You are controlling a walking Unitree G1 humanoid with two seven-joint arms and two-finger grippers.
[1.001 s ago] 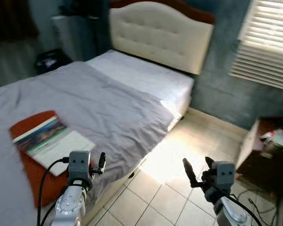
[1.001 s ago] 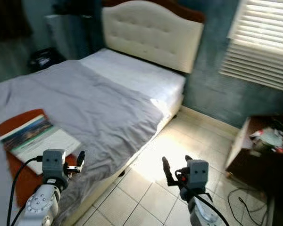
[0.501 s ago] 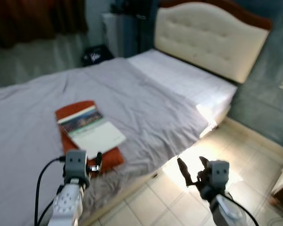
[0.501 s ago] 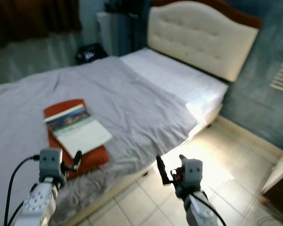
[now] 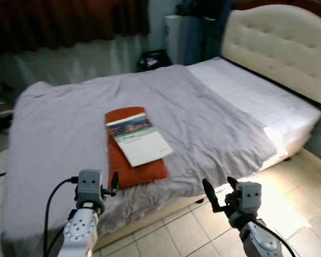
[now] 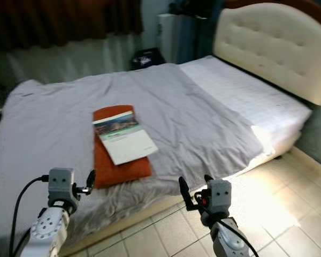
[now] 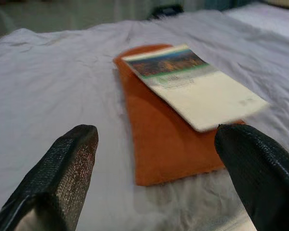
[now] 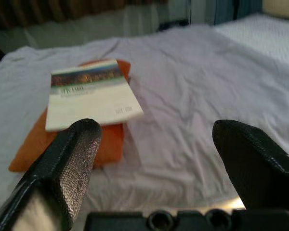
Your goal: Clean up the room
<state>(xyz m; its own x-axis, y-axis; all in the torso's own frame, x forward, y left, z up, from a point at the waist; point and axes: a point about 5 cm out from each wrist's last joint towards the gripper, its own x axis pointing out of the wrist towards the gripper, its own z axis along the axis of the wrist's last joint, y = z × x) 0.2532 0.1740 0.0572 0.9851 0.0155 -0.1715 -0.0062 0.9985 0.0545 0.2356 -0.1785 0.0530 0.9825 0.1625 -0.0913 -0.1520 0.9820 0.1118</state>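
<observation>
A dark curtain [image 5: 69,24] hangs along the far wall on the left, with a pale stretch of wall under it. In front of it stands a bed [image 5: 214,115] covered by a grey blanket [image 5: 59,128], wrinkled near its front edge. The left tool [image 5: 108,187] is held low before the near side of the bed, its two black fingers [image 7: 62,173] spread apart with nothing between them. Just beyond it, a flat orange cushion [image 5: 129,166] lies on the blanket. A book [image 5: 139,140] with a picture strip across its cover and a white lower part rests on top of the cushion, turned a little askew so one corner hangs past the cushion's edge. To the right, the right tool [image 5: 218,191] is held above the tiled floor [image 5: 289,198] beside the bed, its fingers [image 8: 67,159] likewise apart and empty. Farther right, the white sheet [image 5: 257,99] and the cream padded headboard [image 5: 281,45] end the bed, with a dark bag [image 5: 154,59] on the floor beyond its far side.
</observation>
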